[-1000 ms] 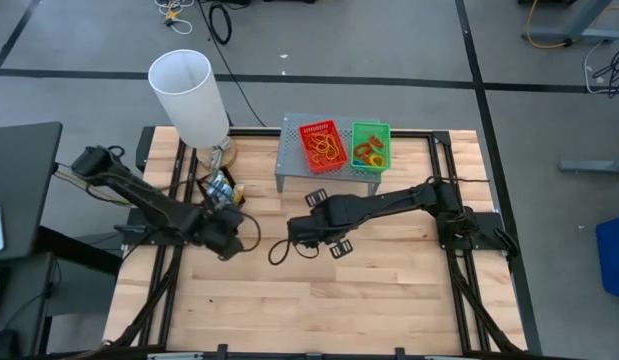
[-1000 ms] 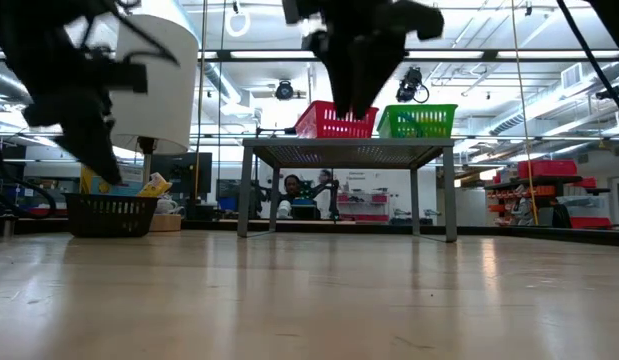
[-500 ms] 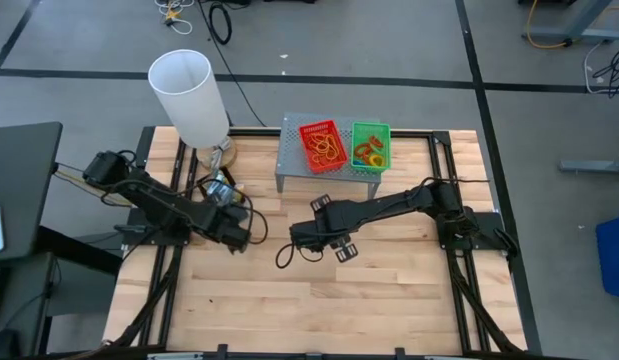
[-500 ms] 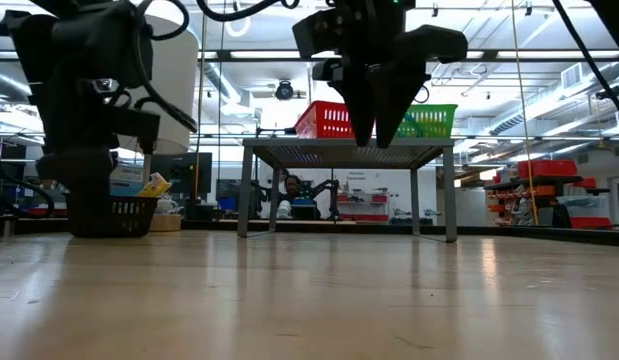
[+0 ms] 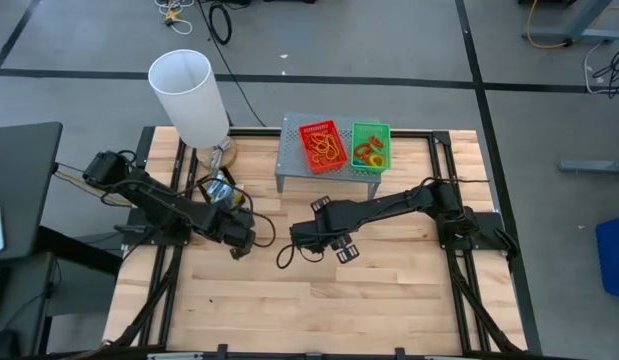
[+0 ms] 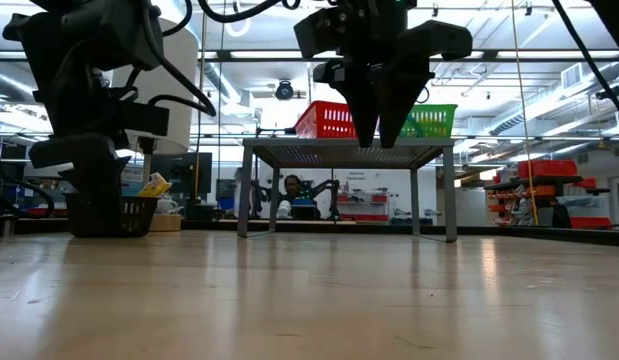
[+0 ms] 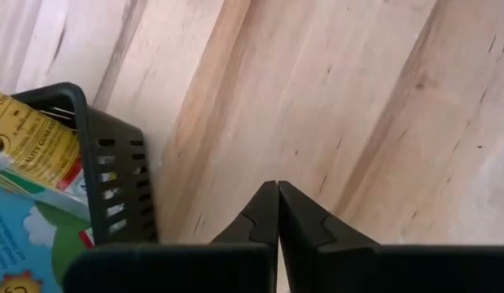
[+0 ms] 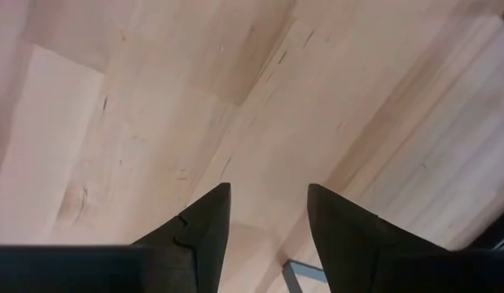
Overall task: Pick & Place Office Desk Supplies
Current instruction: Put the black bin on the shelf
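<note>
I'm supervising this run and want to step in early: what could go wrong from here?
The left gripper is shut on nothing above bare wood, right beside the black basket; moving sideways might knock it. The right gripper hangs open and empty over the table, close to the left arm; the two could collide.

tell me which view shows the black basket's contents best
The left wrist view: the basket fills its corner, with yellow and blue packets inside. The high view shows it small beside the left arm; the low view shows only its side. The right wrist view misses it.
</note>
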